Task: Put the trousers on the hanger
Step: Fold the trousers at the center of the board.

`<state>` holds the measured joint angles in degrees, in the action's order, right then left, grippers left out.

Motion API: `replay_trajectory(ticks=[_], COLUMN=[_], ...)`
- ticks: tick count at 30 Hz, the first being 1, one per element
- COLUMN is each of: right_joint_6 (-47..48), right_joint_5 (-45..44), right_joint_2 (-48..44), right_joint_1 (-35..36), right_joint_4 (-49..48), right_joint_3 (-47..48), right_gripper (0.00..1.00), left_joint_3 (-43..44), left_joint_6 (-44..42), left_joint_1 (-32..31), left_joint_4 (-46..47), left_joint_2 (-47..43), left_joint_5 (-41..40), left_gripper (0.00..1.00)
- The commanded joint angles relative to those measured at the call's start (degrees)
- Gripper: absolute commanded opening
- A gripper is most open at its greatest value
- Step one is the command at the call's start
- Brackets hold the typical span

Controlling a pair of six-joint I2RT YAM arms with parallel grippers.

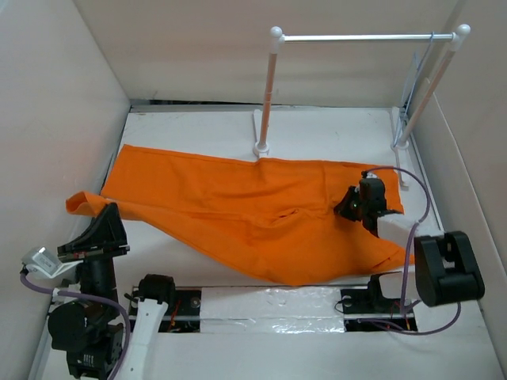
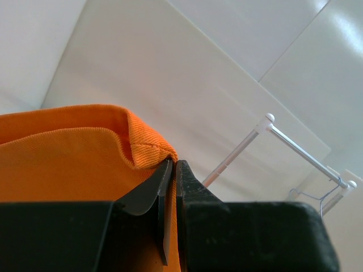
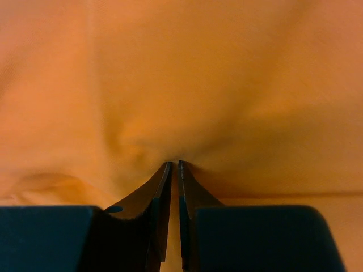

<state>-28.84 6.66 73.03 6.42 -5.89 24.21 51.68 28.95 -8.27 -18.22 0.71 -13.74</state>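
Note:
The orange trousers (image 1: 238,206) lie spread across the table from far left to right. My left gripper (image 1: 107,212) is shut on their left end, a folded hem (image 2: 142,148) raised well off the table; in the left wrist view the gripper (image 2: 174,163) has cloth pinched between its jaws. My right gripper (image 1: 348,208) is shut on the cloth near the trousers' right end; in the right wrist view the gripper (image 3: 174,163) pinches a pucker of orange cloth (image 3: 181,85). The thin pale hanger (image 1: 413,83) hangs at the right end of the rack's crossbar and also shows in the left wrist view (image 2: 323,198).
A white two-post rack with a silver crossbar (image 1: 356,37) stands at the back, its post feet (image 1: 261,149) touching the trousers' far edge. White walls (image 1: 47,119) close in the left, back and right. A shiny strip (image 1: 261,305) runs along the near edge between the arm bases.

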Motion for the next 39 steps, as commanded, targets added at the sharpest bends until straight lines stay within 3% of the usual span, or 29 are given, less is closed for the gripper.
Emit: replay_trajectory(ticks=[1,6,10,14,17,20,22,23,27,31,35,39], right_joint_6=[-2.1,-2.53,-1.93,3.17,6.42,6.08,3.02,1.87,0.45,5.36,6.08,4.59], right_joint_5=[1.34,6.87,4.77,2.06,-1.99,-8.31,-11.31,-11.05,-5.72,-2.61,-2.7,1.94], right_joint_2=[7.09,22.82,25.57,21.99,13.06,1.38,-4.71,-7.62,-19.93,-28.46,-27.69,-21.81], right_joint_1=[3.07,4.31,6.42,6.94,7.47,6.16,3.53,-1.01,-16.49,-26.62,-31.02,-32.87], right_joint_4=[-6.06,-11.76,-14.76,-9.69,-5.03,-1.07,0.43,1.4,6.67,12.83,14.42,9.77], right_joint_3=[6.98,15.25,19.46,24.04,22.12,14.31,8.69,2.92,-5.81,-6.54,-6.28,-7.07], right_gripper=[0.16,0.08,0.05,0.08,0.2,0.49,0.56,0.56,0.49,0.52,0.68,0.69], left_joint_3=[0.88,1.67,0.44,-2.28,-4.22,-5.88,-7.2,-7.47,-8.7,-9.32,-9.49,-9.41], left_joint_6=[-1.53,-2.05,-0.92,0.32,0.41,0.14,0.14,0.14,0.05,-0.12,-0.38,-0.47], left_joint_1=[-0.96,-2.09,-2.1,-2.1,-2.1,-2.71,-3.33,-3.94,-5.96,-8.16,-8.69,-9.22], left_joint_4=[2.75,0.82,0.55,1.95,2.66,3.88,4.24,4.42,5.3,5.82,5.39,4.86], left_joint_2=[-2.38,-3.26,-3.52,-4.05,-4.31,-5.28,-6.42,-6.77,-8.44,-9.41,-10.55,-11.61], left_joint_5=[0.29,-0.76,0.46,2.66,2.22,1.88,1.17,0.65,-0.32,-1.12,-2.34,-3.4], left_gripper=[0.0,0.0,0.0,0.0,0.0,0.0,0.0,0.0,0.0,0.0,0.0,0.0])
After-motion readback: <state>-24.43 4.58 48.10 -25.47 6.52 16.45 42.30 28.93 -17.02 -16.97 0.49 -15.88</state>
